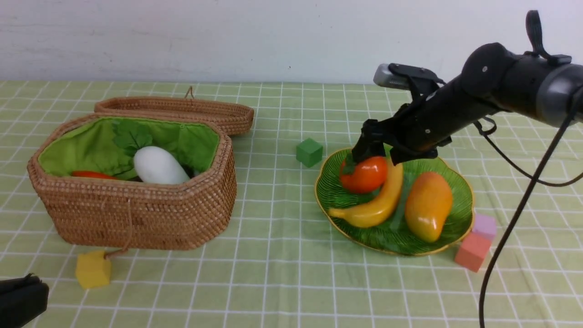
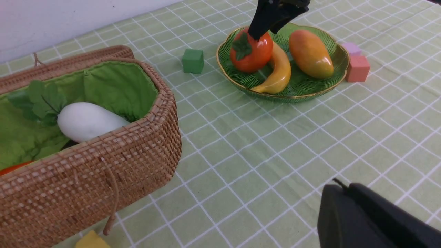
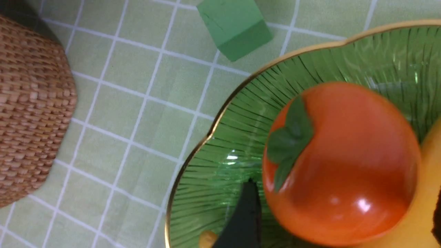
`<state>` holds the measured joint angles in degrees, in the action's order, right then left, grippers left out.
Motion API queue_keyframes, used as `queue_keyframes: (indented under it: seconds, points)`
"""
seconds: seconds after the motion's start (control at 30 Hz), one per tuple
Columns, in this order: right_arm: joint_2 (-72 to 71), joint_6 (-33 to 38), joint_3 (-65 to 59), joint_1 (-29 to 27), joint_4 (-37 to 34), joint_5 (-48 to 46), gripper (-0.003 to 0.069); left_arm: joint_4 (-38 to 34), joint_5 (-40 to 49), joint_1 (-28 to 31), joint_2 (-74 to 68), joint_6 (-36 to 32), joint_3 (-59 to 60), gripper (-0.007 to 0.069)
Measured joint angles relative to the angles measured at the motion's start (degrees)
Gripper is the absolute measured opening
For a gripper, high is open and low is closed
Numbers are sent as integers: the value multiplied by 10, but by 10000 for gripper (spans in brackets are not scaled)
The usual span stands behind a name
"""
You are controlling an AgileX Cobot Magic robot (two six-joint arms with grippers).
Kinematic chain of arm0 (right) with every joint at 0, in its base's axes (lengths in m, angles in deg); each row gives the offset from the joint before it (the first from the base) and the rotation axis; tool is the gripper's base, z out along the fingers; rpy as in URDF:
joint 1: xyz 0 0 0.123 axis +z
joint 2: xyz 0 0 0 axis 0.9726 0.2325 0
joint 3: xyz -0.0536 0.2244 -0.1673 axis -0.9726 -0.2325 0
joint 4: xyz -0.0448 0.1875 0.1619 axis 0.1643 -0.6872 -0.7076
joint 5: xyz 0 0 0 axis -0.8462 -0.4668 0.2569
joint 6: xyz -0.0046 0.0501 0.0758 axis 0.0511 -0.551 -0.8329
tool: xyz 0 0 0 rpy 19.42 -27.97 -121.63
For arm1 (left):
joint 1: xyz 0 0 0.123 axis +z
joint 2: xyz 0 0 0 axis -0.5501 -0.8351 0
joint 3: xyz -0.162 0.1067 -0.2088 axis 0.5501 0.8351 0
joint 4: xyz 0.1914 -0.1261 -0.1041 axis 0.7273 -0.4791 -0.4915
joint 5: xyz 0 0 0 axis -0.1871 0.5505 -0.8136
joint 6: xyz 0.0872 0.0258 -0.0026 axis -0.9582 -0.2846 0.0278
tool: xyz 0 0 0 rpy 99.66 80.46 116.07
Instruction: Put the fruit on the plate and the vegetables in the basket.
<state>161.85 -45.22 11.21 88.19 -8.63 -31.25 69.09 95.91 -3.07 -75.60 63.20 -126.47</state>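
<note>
Three fruits lie on the plate (image 1: 334, 196); the right hand (image 1: 371, 152) straddles the persimmon (image 1: 364, 175) at ten o'clock, spread wide; left hand (image 2: 372, 220) closed.

Bright, even light, soft shadows; persimmon (image 3: 341, 165) glares and blurs close up

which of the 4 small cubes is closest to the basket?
The yellow cube, on the cloth just in front of the basket by its dangling cord. The green cube, pink cube and lilac cube all sit beside the plate.

Right hand (image 1: 374, 152) spread wide; left hand (image 2: 375, 220) seemingly shut.
</note>
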Motion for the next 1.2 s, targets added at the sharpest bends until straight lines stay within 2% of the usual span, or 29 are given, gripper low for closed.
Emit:
queue_keyframes:
  seconds: [0.1,0.13,0.17,0.3,0.33,0.37,0.43,0.47,0.5,0.53,0.57,0.63,0.7,0.73,0.93,1.2]
  points:
    - [-17,-2,4,-9,10,-29,646,0,0,0,0,0,0,5]
    - [-44,-13,11,-21,19,-65,605,0,0,0,0,0,0,5]
    - [-47,-17,11,-23,21,-74,599,0,0,0,0,0,0,5]
    - [-137,-43,17,-47,67,-208,410,0,-7,0,2,15,0,-13]
    - [-145,-43,17,-48,70,-208,398,0,-7,0,4,17,0,-13]
    - [-175,-51,16,-49,92,-246,316,0,-7,0,13,26,2,-13]
    - [-223,-74,-3,-48,121,-262,172,0,-9,0,52,48,18,-13]
    - [-227,-76,-3,-48,124,-263,172,0,-9,0,52,48,20,-13]
    - [-273,-92,-45,-48,142,-266,81,0,-14,0,88,63,41,-13]
    - [-273,-95,-45,-48,143,-266,73,0,-17,0,98,66,47,-13]
    - [-321,-110,-93,-48,153,-267,15,0,-28,0,137,75,70,-13]
    - [-397,-128,-171,-48,158,-269,-16,0,-53,0,186,82,112,-13]
    - [-434,-137,-209,-48,158,-270,-18,0,-66,0,202,84,131,-13]
    - [-501,-154,-271,-48,158,-272,-17,0,-87,0,213,88,161,-13]
    - [-692,-207,-469,-48,158,-242,-3,4,-111,0,214,90,224,-13]
    - [-817,-225,-600,-48,170,-172,1,0,-117,0,214,90,228,-13]
